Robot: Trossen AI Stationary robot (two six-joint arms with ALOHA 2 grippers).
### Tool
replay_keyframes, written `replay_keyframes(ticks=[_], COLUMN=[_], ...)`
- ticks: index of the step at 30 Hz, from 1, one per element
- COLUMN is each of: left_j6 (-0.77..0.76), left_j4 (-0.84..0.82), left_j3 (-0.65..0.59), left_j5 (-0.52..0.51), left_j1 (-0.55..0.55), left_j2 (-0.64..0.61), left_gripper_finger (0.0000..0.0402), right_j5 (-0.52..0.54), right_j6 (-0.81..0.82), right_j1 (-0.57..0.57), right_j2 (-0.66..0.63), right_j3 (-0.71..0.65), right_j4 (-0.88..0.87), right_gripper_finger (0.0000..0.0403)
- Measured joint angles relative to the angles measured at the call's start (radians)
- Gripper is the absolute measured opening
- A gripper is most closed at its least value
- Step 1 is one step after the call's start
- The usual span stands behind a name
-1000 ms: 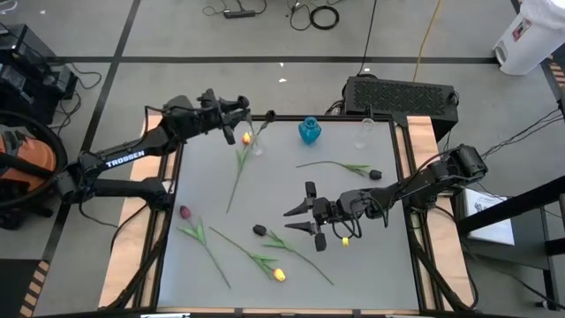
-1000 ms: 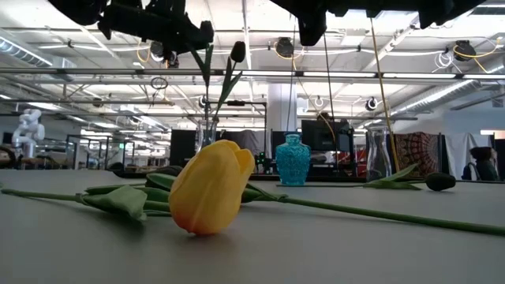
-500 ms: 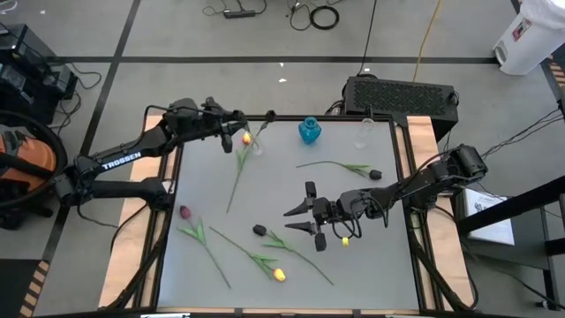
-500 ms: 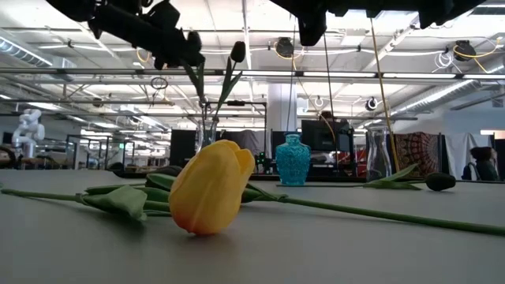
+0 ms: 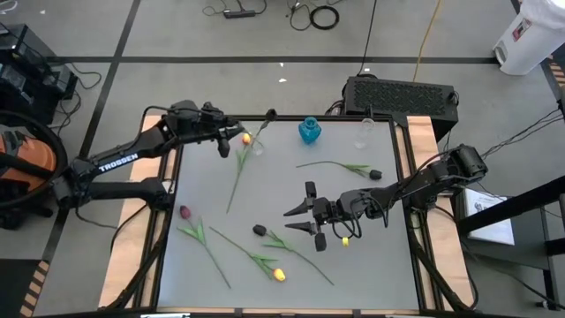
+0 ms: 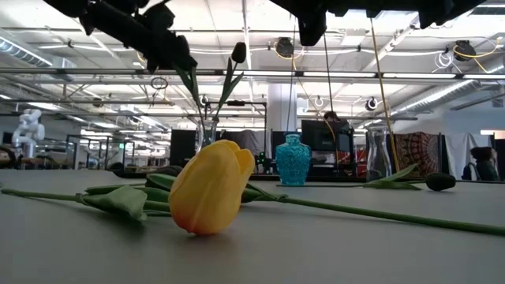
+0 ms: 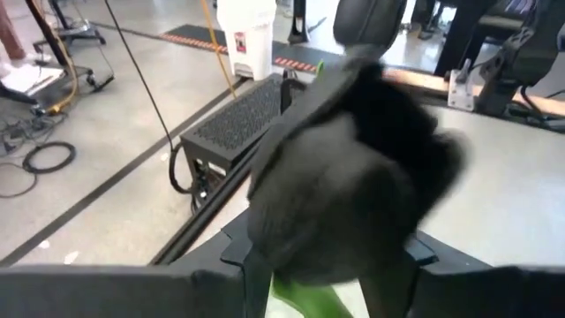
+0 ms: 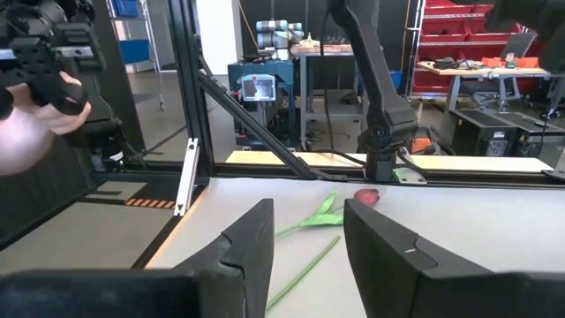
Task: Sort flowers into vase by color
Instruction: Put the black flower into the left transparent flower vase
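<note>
A black flower (image 5: 269,114) stands with its stem in the clear vase (image 5: 257,147) at the table's far left; its head (image 6: 237,51) rises high above the vase (image 6: 207,130). My left gripper (image 5: 231,140) hovers beside it, tipped slightly down and open, with the green stem (image 7: 296,300) of a second black flower between its fingers. A dark blurred mass fills the left wrist view ahead of them. My right gripper (image 5: 290,219) waits open and level over the middle of the table, holding nothing (image 8: 307,212). Several more flowers lie flat on the table. My left gripper has the second black flower's stem (image 6: 189,85) between its open fingers, high above the vase. In the left wrist view the green lies against the inner side of one finger (image 7: 252,278). The second black flower leans from the vase toward the gripper, and the stem stays in the vase.
A blue vase (image 5: 309,131) and another clear vase (image 5: 364,132) stand along the far edge. On the table lie a yellow flower (image 5: 246,139) beside the left vase, a black one (image 5: 375,175), a dark red one (image 5: 184,212), a black one (image 5: 259,230) and a yellow one (image 5: 279,275).
My left gripper has tipped downward and drawn back a little toward the table's left edge. The second black flower's stem between its fingers has gone from upright to leaning that way. The first black flower's head and the vase have stayed in place.
</note>
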Motion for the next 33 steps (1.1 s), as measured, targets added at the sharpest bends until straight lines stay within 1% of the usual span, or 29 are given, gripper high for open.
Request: replay_keyframes(ticks=[5, 13, 18, 22, 27, 28, 33], left_j6=[0.000, -0.007, -0.007, -0.008, -0.058, -0.064, -0.087], left_j4=[-0.061, -0.285, -0.345, -0.459, -0.676, -0.697, -0.694], left_j3=[0.000, 0.000, 0.000, 0.000, 0.000, -0.001, -0.001], left_j5=[-0.028, -0.058, -0.081, -0.081, -0.080, -0.079, -0.066], left_j1=[0.000, 0.000, 0.000, 0.000, -0.014, -0.023, -0.100], left_j2=[-0.066, -0.173, -0.215, -0.235, -0.240, -0.240, -0.244], left_gripper_finger=[0.0141, 0.0141, 0.0141, 0.0141, 0.0141, 0.0141, 0.0141], right_j5=[0.000, 0.000, 0.000, -0.005, -0.004, -0.005, -0.005], right_j6=[0.000, -0.001, -0.008, 0.010, 0.022, 0.030, 0.114], right_j1=[0.000, 0.000, 0.000, 0.000, 0.014, 0.017, 0.036], right_j2=[0.000, 0.000, 0.000, 0.000, 0.000, 0.000, 0.000], right_j3=[0.000, 0.000, 0.000, 0.000, 0.000, 0.000, 0.000], right_j4=[0.000, 0.000, 0.000, -0.008, -0.055, -0.069, -0.175], right_gripper_finger=[0.0130, 0.0130, 0.0130, 0.0130, 0.0130, 0.0130, 0.0130])
